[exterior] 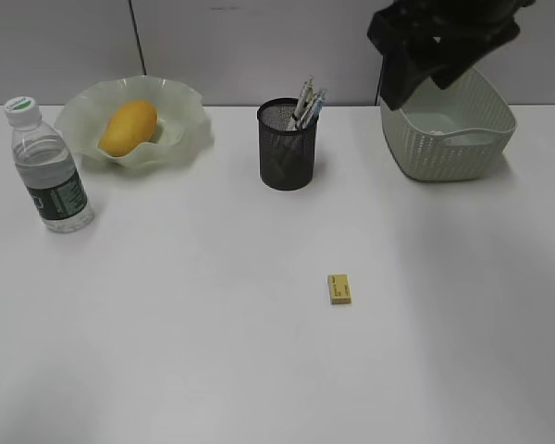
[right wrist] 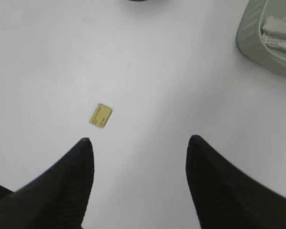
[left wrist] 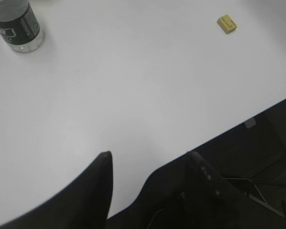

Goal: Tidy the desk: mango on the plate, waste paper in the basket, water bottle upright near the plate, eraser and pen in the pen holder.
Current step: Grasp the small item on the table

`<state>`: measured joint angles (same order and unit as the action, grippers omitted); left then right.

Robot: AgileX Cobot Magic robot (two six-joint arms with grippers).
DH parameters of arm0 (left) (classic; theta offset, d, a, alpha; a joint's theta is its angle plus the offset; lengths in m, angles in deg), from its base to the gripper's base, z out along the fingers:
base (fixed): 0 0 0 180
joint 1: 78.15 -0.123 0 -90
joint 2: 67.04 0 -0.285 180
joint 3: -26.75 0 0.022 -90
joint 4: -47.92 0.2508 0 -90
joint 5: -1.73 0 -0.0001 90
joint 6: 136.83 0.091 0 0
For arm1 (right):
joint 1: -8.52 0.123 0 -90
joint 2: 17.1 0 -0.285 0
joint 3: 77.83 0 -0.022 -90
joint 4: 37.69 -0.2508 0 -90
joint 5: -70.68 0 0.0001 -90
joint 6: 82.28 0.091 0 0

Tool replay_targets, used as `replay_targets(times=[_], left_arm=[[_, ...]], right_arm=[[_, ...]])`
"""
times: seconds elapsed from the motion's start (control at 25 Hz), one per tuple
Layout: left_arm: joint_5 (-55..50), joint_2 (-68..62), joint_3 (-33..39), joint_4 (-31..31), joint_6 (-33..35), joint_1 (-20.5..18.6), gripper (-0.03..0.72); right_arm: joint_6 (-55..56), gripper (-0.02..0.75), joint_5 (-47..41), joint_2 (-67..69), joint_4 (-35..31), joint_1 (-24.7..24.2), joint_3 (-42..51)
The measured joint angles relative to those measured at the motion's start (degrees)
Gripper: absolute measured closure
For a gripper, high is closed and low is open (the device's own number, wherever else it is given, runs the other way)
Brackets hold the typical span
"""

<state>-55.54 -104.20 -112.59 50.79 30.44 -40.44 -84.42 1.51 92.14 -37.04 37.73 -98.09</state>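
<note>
Yellow, the eraser (right wrist: 100,115) lies flat on the desk (exterior: 166,324), at 11 o'clock from our right gripper (right wrist: 139,145), long axis toward 1 o'clock. Both grippers gape, empty; the left gripper (left wrist: 150,160) sits farther off, so the right 1 seems nearer.

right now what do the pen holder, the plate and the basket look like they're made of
Pen holder: black wire mesh, likely metal; you see through the weave.
Plate: pale green translucent plastic or glass, glossy wavy rim.
Basket: matte pale green plastic, moulded woven pattern.
</note>
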Motion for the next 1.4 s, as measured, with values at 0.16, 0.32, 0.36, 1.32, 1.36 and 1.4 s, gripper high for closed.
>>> replay_targets(times=[0.16, 0.32, 0.36, 1.32, 1.36, 1.4], left_arm=[[0.0, 0.0, 0.0, 0.0, 0.0, 0.0, 0.315], [0.0, 0.0, 0.0, 0.0, 0.0, 0.0, 0.315], [0.2, 0.0, 0.0, 0.0, 0.0, 0.0, 0.315], [11.6, -4.3, 0.0, 0.6, 0.0, 0.0, 0.315], [12.0, -5.8, -0.1, 0.4, 0.0, 0.0, 0.315], [12.4, -7.4, -0.2, 0.2, 0.0, 0.0, 0.315]], right_arm=[[0.0, 0.250, 0.1, -7.7, 0.0, 0.0, 9.5], [0.0, 0.250, 1.5, -15.6, 0.0, 0.0, 19.7], [0.0, 0.251, 2.0, -17.2, 0.0, 0.0, 21.8], [0.2, 0.261, 8.6, -58.1, 0.0, 0.0, 57.1], [0.2, 0.263, 8.8, -59.6, 0.0, 0.0, 58.0], [0.2, 0.267, 8.9, -61.1, 0.0, 0.0, 59.0]])
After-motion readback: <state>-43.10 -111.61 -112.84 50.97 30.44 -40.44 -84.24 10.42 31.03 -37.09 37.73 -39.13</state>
